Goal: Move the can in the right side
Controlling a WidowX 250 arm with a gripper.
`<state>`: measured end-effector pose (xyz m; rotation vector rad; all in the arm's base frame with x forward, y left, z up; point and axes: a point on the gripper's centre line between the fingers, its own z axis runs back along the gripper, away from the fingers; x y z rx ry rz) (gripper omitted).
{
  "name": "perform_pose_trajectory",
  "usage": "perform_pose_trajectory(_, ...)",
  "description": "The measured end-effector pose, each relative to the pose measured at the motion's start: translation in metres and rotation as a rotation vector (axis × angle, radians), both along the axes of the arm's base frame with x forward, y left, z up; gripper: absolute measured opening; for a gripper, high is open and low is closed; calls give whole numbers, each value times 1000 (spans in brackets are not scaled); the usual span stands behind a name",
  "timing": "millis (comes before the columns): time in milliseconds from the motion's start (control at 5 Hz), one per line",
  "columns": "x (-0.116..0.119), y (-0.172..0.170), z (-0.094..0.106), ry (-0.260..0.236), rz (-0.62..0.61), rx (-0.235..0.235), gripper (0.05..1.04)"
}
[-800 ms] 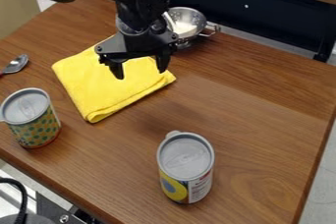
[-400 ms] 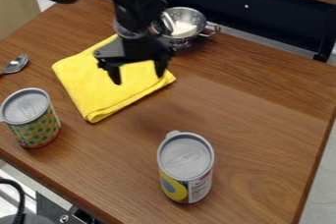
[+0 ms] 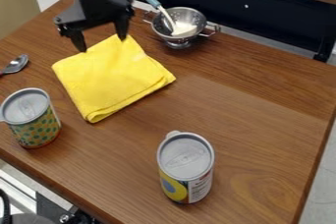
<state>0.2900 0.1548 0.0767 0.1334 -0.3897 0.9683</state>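
The step in hand is judged to be the approach to a can, with the task wording leaving some doubt as to which one is meant; the plain reading is the can with the yellow and blue label [image 3: 185, 171], which stands upright on the near part of the tabletop [image 3: 263, 100], between its front and right edges. If a move to the right were meant instead, the dotted can [image 3: 31, 122], upright just beside the front edge toward the left, could be the one wanted. For the labelled can, the claw [image 3: 102, 44] should be carried well above the surface, so that the yellow towel [image 3: 118, 78] is not dragged, and centred over the grey lid [image 3: 185, 156] before being lowered. The small tab [image 3: 173, 133] on the lid's far side is best kept out of the grip, since a tilted hold could be caused by it. As the can looks broad for the opening, a slow, straight descent is called for, lest the rim be struck and the can tipped. The sides should be gripped evenly below the lid, and the can kept upright and set down flat before release. The claw is spread wide, its two fingers well apart and nothing held between them; it is placed over the towel's far corner, near the tabletop's far-left corner, and whether the cloth is touched cannot be told.
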Motion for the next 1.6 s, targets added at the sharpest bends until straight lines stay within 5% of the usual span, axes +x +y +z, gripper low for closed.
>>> perform_pose_trajectory(400, -30, 52, 1, -32, 122, -39, 999)
perform_pose_trajectory(800, -63, 92, -3, -1, 161, -5, 999)
perform_pose_trajectory(1200, -97, 101, -27, 44, 172, 12, 999)
perform_pose_trajectory(1600, -108, 102, -46, 38, 253, 45, 999)
